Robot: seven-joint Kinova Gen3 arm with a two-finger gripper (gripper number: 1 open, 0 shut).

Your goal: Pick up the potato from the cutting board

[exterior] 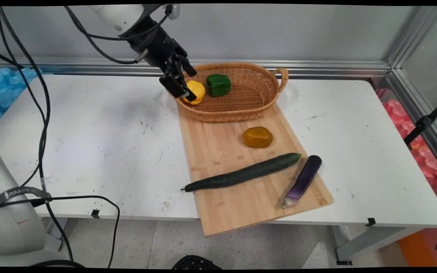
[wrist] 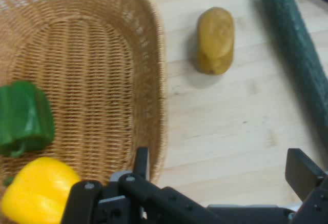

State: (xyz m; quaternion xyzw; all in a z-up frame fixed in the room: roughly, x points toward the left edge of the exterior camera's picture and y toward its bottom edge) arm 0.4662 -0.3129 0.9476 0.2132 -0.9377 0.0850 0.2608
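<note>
gripper open at the basket's near-left rim, yellow pepper beside it

i have the gripper (exterior: 178, 84) hanging at the left end of the basket (exterior: 258, 108), over its rim. the yellow pepper (exterior: 195, 92) lies just inside the basket's left end, right beside the fingers on their far side; from the hand view it sits off to one side of the fingers (wrist: 302, 172), not between them. fingers are spread wide and hold nothing.

the green pepper (exterior: 218, 84) lies in the basket too, just beside the yellow one, toward the basket's middle.

arm pose: it comes down from the upper left, wrist tilted, the hand pointing down and toward the board's (exterior: 218, 159) near right end.

the basket stands on the board's far end. on the board's middle lies a potato (exterior: 257, 137), apart from the basket. nearer me a cucumber (exterior: 241, 174) lies slantwise across the board, its stem end at the left edge. an eggplant (exterior: 302, 181) lies along the board's right edge, near the cucumber's tip.
</note>
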